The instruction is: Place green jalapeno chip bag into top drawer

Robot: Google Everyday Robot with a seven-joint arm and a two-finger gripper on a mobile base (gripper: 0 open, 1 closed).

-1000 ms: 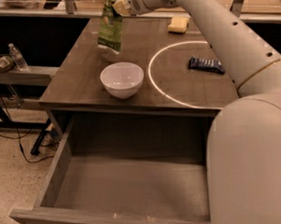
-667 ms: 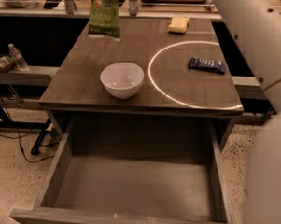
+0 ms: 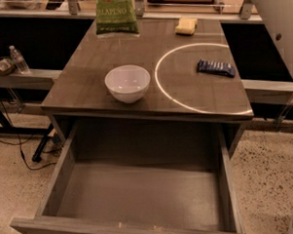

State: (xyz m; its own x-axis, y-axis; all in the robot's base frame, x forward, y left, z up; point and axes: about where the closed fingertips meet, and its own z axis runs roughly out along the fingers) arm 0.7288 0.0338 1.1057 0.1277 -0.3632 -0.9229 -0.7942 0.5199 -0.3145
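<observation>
From my station, the green crinkly jalapeno chip bag [image 3: 115,14] hangs upright over the far edge of the grey-brown wooden table [image 3: 81,73]. Its pale lettering faces me and its top is cut off by the upper border of the view. The gripper is out of sight above that border, but it is clamped on the bag. Only a white stretch of the robot's arm [image 3: 278,15] shows at the upper right. The wide, shallow grey-brown top drawer [image 3: 135,192] is pulled fully open below the table's near edge, well apart from the bag. On the tabletop a round white bowl [image 3: 127,83] sits near the front left, just beside a thin white circle line [image 3: 157,82]. A small dark blue wrapped bar [image 3: 216,67] lies inside that circle, and a yellow sponge [image 3: 186,26] rests at the far edge.
</observation>
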